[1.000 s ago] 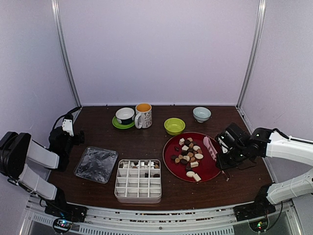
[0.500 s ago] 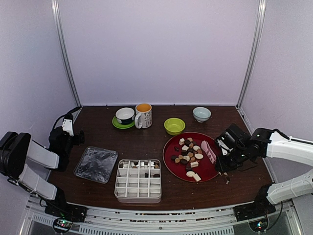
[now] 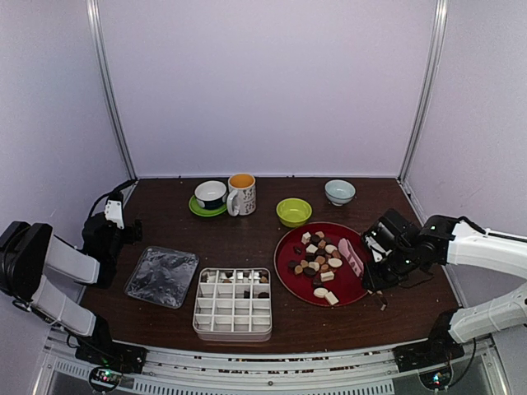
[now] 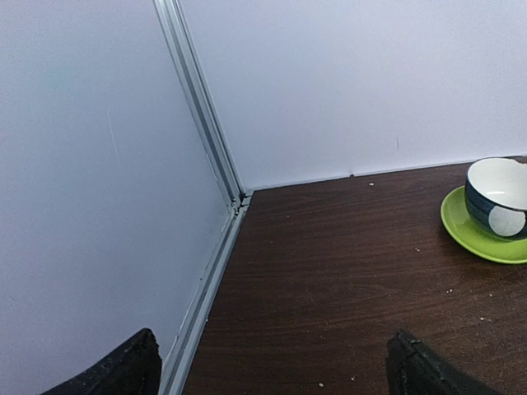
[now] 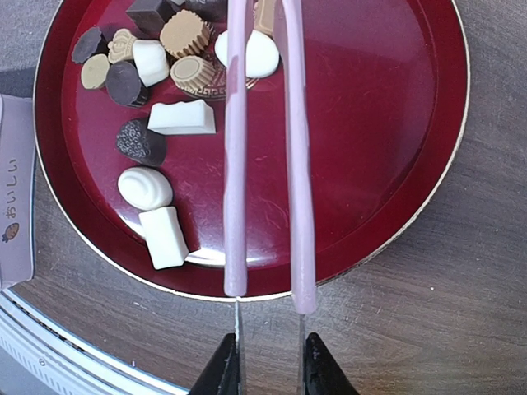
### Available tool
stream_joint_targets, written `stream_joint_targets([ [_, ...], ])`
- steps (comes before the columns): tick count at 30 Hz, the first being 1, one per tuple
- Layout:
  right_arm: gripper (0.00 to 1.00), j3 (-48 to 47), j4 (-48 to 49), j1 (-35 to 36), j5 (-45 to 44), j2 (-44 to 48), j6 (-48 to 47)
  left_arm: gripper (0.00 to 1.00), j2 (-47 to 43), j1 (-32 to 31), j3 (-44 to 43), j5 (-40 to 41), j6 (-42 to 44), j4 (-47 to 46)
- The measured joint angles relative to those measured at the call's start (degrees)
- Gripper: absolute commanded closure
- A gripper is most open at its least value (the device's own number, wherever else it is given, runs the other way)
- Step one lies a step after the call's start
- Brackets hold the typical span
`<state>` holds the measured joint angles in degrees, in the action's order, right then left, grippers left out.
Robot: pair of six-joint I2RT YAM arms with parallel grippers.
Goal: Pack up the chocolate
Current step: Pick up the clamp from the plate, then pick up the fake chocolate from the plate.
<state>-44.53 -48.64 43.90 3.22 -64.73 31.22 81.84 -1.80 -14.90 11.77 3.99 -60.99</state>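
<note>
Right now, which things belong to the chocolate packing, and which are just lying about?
Job: chocolate, red plate, compartment box, pink tongs in the right gripper.
Lying about: mug, cup on green saucer, green bowl, pale bowl, clear plastic tray (maybe the box's lid).

Left arm (image 3: 51,265) folded, left pincer (image 4: 272,366) wide apart; right arm (image 3: 487,247) extended, right pincer (image 5: 270,370) gripping pink tongs (image 5: 294,164).

The scene is lit brightly and evenly from above, and the pale walls (image 3: 263,82) are left nearly shadowless. Soft glare is seen on the plastic lid (image 3: 162,276) and the red plate (image 5: 387,123). The chocolate (image 5: 181,118) is rendered sharp; the frame posts (image 3: 111,90) are splayed by lens distortion.
</note>
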Motion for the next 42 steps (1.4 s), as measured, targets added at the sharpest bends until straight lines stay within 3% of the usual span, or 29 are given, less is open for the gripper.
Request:
stream_joint_targets([
  [42, 0.76, -0.11, 0.0, 0.02, 0.87, -1.11, -1.01, 0.02, 0.0, 0.0, 0.0, 0.0, 0.0, 0.0],
])
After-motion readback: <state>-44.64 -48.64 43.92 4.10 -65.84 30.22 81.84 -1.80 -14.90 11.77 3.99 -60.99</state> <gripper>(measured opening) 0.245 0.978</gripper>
